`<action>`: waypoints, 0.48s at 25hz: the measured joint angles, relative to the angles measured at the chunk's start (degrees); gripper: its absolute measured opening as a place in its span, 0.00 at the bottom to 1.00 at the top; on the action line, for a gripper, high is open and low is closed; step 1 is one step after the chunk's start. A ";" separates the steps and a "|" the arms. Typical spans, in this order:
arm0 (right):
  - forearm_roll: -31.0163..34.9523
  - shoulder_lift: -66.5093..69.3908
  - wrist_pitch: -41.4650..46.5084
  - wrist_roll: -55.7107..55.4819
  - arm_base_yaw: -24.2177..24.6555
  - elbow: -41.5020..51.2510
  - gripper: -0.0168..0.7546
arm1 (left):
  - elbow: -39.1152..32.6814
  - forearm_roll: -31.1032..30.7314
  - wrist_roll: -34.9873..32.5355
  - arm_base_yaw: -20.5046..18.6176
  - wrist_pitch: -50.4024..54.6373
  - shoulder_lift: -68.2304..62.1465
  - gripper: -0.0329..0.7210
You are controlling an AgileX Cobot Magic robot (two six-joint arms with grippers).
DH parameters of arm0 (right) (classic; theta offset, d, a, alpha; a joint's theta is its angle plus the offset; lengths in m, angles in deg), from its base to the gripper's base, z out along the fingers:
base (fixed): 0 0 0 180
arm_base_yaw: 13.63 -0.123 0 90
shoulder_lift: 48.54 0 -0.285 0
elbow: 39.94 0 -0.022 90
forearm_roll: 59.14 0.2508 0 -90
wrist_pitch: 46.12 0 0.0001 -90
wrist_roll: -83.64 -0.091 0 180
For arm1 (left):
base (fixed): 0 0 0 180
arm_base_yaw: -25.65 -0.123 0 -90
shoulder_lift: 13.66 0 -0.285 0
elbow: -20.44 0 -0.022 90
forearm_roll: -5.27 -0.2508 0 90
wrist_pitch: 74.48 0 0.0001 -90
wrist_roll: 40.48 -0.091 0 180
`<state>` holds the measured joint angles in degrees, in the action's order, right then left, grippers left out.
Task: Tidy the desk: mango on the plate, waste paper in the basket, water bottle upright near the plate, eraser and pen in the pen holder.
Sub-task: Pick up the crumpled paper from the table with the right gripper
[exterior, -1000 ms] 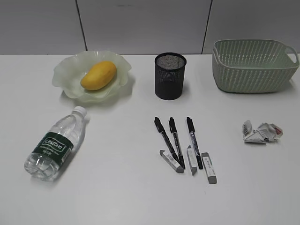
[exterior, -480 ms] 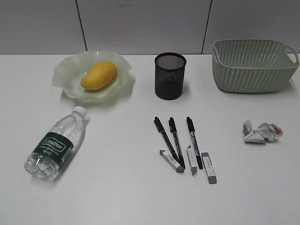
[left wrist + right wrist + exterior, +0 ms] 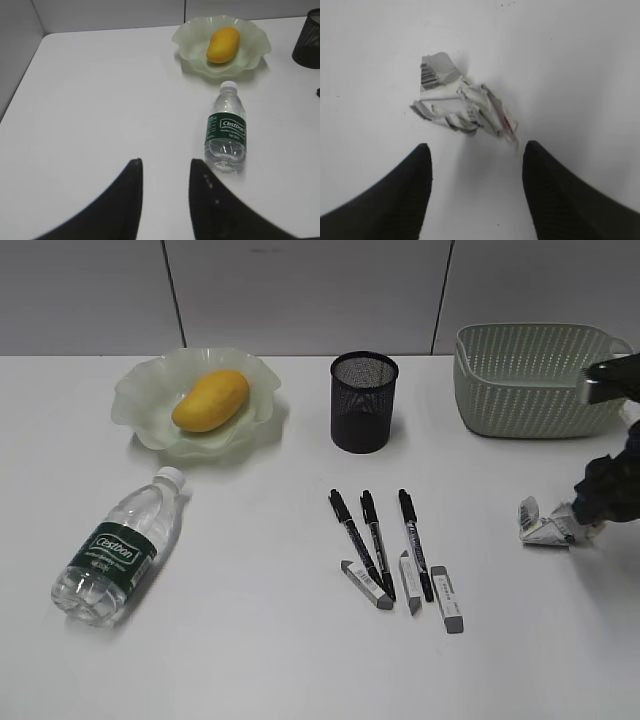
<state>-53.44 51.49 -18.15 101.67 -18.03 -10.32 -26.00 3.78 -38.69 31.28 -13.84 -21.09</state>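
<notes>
1. The mango point(image 3: 210, 400) lies inside the plate point(image 3: 140, 390), at the far left of the desk point(image 3: 250, 640), well left of the pen holder point(image 3: 363, 402). This part looks done.
2. The water bottle point(image 3: 118, 547) lies on its side, in front of the plate and left of the pen holder, cap pointing toward the plate. It is not yet upright.
3. Three pens point(image 3: 372, 540) and three erasers point(image 3: 410, 585) lie in a loose row on the desk, just in front of the pen holder. The holder appears empty, so this part is not begun.
4. The waste paper point(image 3: 548, 525) sits on the desk, to the right of the pen holder and in front of the basket point(image 3: 530, 380). It is not yet in the basket.
5. The right gripper point(image 3: 475, 165) hovers close to the waste paper, fingers spread wide, holding nothing. This seems to be the step in hand.
6. The left gripper point(image 3: 165, 172) hangs high, well away from the bottle, fingers parted, empty.
</notes>
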 joint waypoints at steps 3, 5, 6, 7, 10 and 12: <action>0.16 6.60 -0.97 2.01 0.00 -2.90 0.63 | 0.00 0.00 0.00 0.00 0.00 0.00 0.36; 0.02 9.38 -1.82 2.40 0.00 -3.80 0.63 | 0.00 0.00 0.00 0.00 0.00 0.00 0.36; -0.29 10.57 -2.52 2.46 0.00 -4.01 0.63 | 0.00 0.00 0.00 0.00 -0.05 0.00 0.36; -0.90 11.41 -3.15 2.49 0.00 -4.06 0.62 | 0.00 0.00 0.00 0.00 -0.05 0.00 0.36; -2.63 13.21 -4.33 2.63 0.00 -4.06 0.54 | 0.00 0.00 0.00 0.00 -0.05 0.00 0.36; -3.16 13.51 -4.84 2.63 0.00 -4.06 0.34 | 0.00 0.00 0.00 0.00 -0.05 0.00 0.36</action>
<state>-56.60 64.99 -22.98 104.30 -18.03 -14.38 -26.00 3.78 -38.69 31.28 -13.89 -21.09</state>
